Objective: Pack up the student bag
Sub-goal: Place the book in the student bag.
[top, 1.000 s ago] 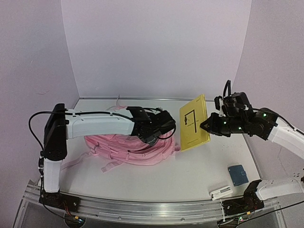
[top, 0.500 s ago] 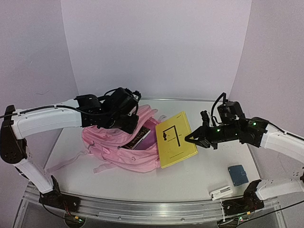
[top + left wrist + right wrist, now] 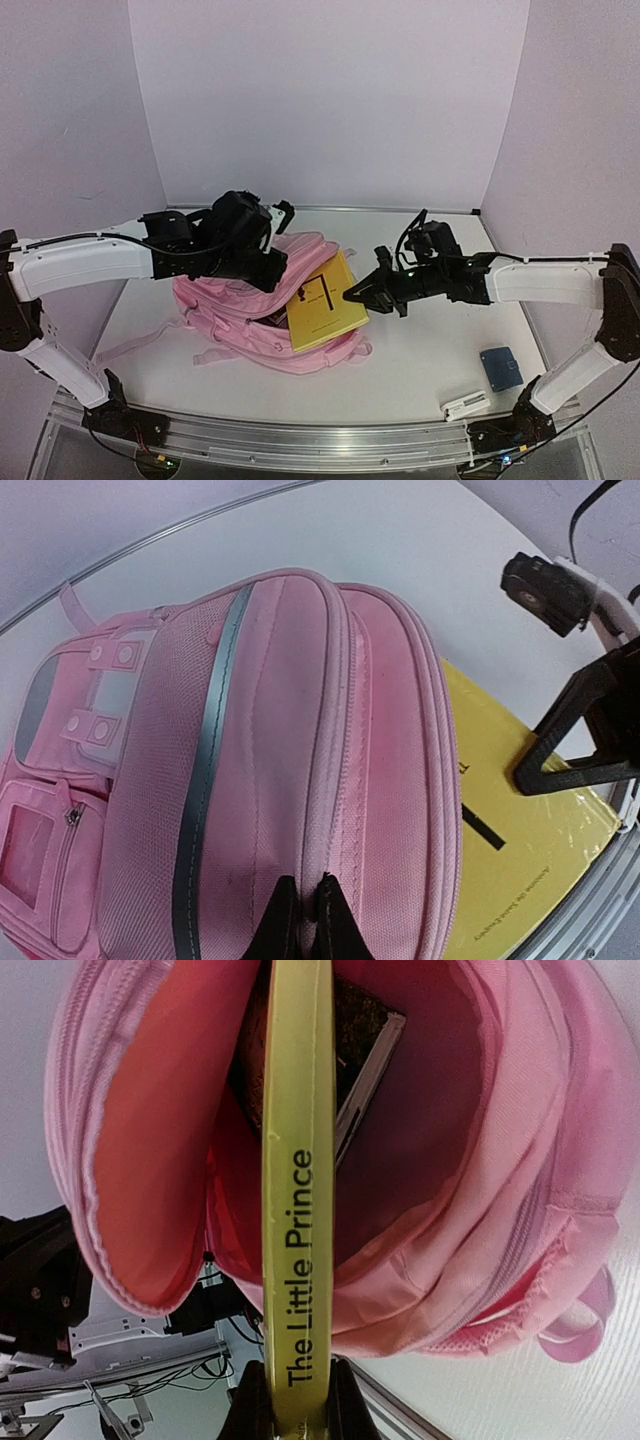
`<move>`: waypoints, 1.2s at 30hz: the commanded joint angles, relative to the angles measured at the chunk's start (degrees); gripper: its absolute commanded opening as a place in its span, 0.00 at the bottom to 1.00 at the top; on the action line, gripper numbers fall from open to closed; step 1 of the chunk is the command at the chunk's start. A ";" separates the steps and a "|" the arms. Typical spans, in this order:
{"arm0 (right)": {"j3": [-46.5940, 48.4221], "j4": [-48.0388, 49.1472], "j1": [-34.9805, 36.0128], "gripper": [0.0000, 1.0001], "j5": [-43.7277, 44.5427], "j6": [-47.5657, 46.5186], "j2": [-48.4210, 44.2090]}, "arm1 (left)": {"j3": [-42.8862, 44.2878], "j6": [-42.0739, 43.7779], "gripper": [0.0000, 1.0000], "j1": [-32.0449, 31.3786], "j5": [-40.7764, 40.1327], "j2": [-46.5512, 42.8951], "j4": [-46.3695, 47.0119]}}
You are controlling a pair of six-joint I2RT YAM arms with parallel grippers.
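Feeding the yellow book (image 3: pixel 325 305) into the student bag (image 3: pixel 250 318) at mid-worktop, your right gripper (image 3: pixel 350 294) clamping it | left gripper (image 3: pixel 305 884) is pinching its flap | dark book (image 3: pixel 360 1030) inside | blue case (image 3: pixel 501 367), white item (image 3: pixel 466 405) lying unpacked, near-right corner

Bag mouth: the large soft pink fabric backpack (image 3: pixel 520 1210) gapes wide, with magenta lining showing on both inner walls.
Centre of mouth: a thin yellow book (image 3: pixel 297 1160) stands edge-on and splits the opening in two. The right gripper (image 3: pixel 292 1405) is clamped on its spine at the near end.
Deep inside: a dark flat book (image 3: pixel 365 1050) sits just beside the yellow one and narrows that half.
Other half: open down to the lining.
Bag top: the left gripper (image 3: pixel 303 908) pinches the upper fabric, and its arm bars the left approach.
Right side: the white table (image 3: pixel 430 340) is bare up to a small blue rectangular case (image 3: pixel 501 367) and a white flat block (image 3: pixel 466 406) near the front edge.
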 commanded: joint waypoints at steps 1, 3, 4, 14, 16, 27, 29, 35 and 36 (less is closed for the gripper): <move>6.45 19.06 2.02 0.00 -0.49 1.74 3.67 | 1.42 -0.74 0.00 -0.12 4.71 -3.97 9.76; 7.43 23.03 2.59 0.00 2.14 1.33 6.55 | 1.52 -1.40 0.00 0.14 5.84 -4.01 9.98; 8.38 24.29 2.77 0.00 3.53 0.95 8.15 | 1.56 -1.76 0.00 0.30 6.40 -4.08 10.12; 19.74 40.71 4.58 0.00 10.43 1.05 29.50 | 0.80 -5.93 0.00 2.97 13.81 -4.50 11.65; 21.14 41.34 4.64 0.00 13.26 0.42 31.59 | 0.59 -6.61 0.00 3.41 13.84 -4.82 11.22; 19.12 38.78 4.71 0.41 21.79 -3.88 30.27 | -2.08 -13.54 0.00 8.71 16.54 -5.16 11.33; 15.83 34.51 4.78 0.54 25.63 -5.40 26.00 | -2.43 -14.67 0.00 9.37 16.64 -4.58 11.93; 4.92 19.25 4.78 0.67 38.89 -4.42 12.49 | -0.20 -16.42 0.00 10.55 18.71 0.31 15.40; 2.57 18.36 4.83 0.69 40.24 -3.89 10.04 | 0.45 -16.49 0.00 10.62 18.94 1.49 15.67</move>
